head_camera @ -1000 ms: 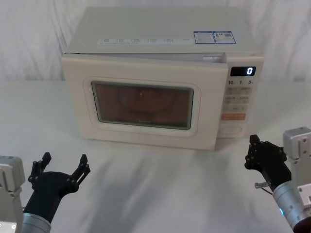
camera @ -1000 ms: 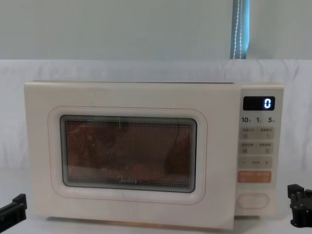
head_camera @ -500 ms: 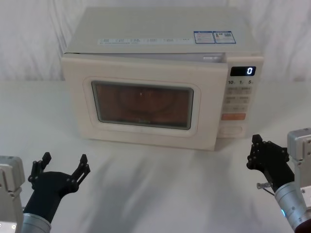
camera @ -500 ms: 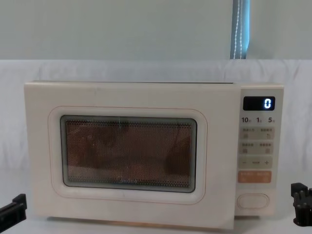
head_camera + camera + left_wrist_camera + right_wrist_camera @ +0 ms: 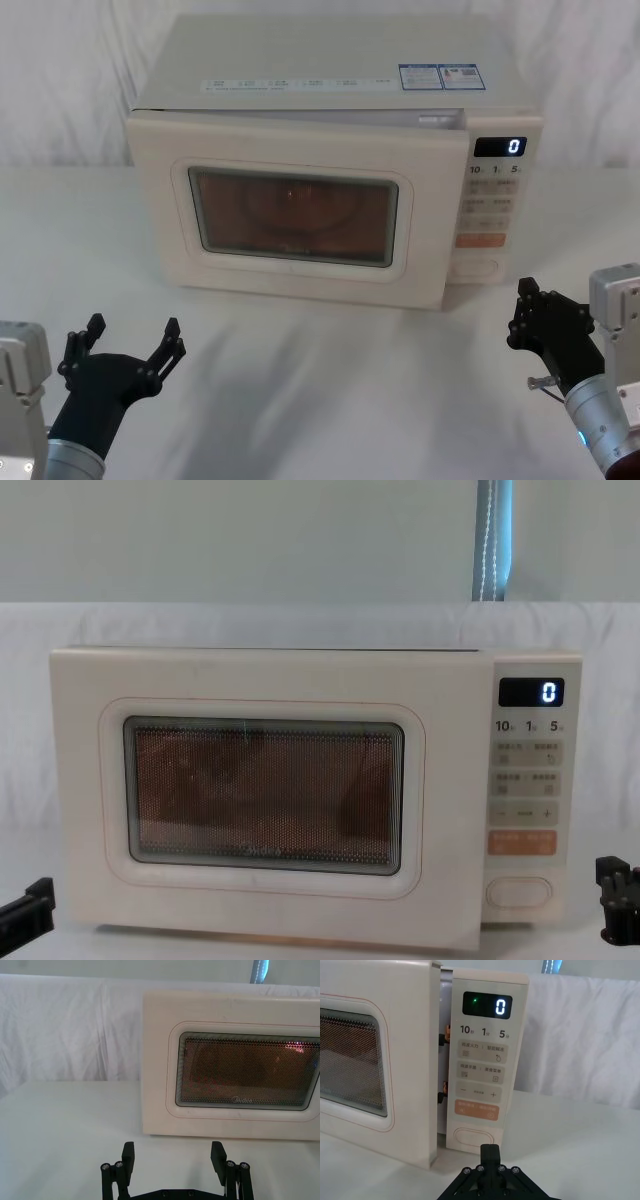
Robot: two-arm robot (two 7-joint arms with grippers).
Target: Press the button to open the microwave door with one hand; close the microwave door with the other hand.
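Note:
The microwave door (image 5: 295,215) is cream with a dark window and stands slightly ajar. In the right wrist view a gap with two latches shows between the door (image 5: 375,1060) and the control panel. The wide blank button (image 5: 477,268) sits at the panel's bottom, under the orange key. My right gripper (image 5: 527,292) hovers shut, a short way in front of the button (image 5: 475,1137) and apart from it, with its tip (image 5: 490,1150) pointing at it. My left gripper (image 5: 133,327) stays open low at the front left, well short of the door (image 5: 240,1070).
The microwave stands on a white-draped table (image 5: 330,380), with white cloth hanging behind it. The display (image 5: 511,146) reads 0. Bare tabletop lies between both grippers and the microwave front.
My right gripper has drawn back slightly from the control panel, toward the table's front right. The left gripper and the door have not moved.

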